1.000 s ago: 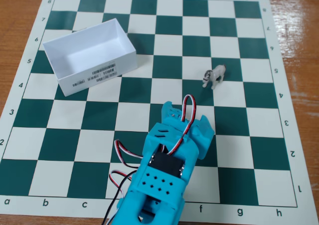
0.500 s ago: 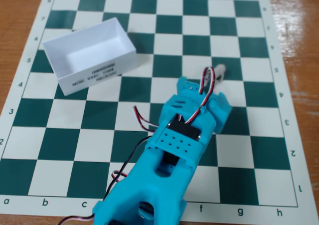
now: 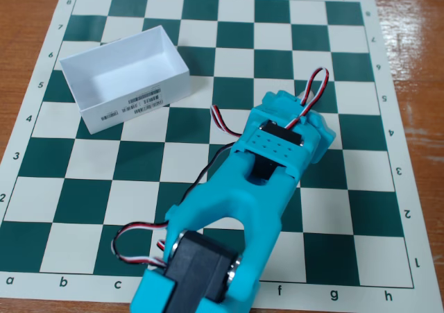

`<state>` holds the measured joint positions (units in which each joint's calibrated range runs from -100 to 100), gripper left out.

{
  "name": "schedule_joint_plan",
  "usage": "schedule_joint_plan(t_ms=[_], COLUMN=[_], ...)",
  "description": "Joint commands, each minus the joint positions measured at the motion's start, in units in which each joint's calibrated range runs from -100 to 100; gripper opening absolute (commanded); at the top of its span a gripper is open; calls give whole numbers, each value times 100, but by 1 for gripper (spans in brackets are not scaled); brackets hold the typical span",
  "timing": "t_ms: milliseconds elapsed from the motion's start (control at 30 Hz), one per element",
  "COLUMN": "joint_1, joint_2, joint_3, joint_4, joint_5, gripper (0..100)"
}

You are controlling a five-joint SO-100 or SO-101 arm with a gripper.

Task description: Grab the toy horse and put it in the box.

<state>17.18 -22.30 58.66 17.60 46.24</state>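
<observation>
A: Start at the near edge of the tabletop. What do we have?

B: The turquoise arm rises from the near edge, black servo at its base, red-white-black wires looping off to the side. It reaches out over the chessboard mat toward the far right corner.

A: And the claw?

B: Hidden. The wrist block covers it from this fixed view, so I cannot tell how wide it stands or whether it has anything in it.

A: The toy horse?

B: Not visible anywhere on the bare squares. My guess is that it sits under the wrist, right of the board's middle, but that is only a guess.

A: The box?

B: The box stands toward the far left corner, open side up, barcode labels on its near long wall, nothing inside. It is well apart from the arm.

A: So the step in hand?

B: Probably the grasp. The figurine is small and light, so I would come straight down, centre the fingers on the body rather than the legs, and squeeze gently so it doesn't pop sideways. Lift clear of the mat before swinging left, and go high enough to pass the box's near wall, then release low over the middle of the box.
</observation>
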Motion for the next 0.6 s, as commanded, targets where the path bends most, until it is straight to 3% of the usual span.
schedule_joint_plan(t_ms=[0, 567], joint_1=[-32, -32], joint_2=[221, 2168], joint_3=[-436, -3285], joint_4=[34, 2085], joint_5=[-55, -524], gripper=[32, 32])
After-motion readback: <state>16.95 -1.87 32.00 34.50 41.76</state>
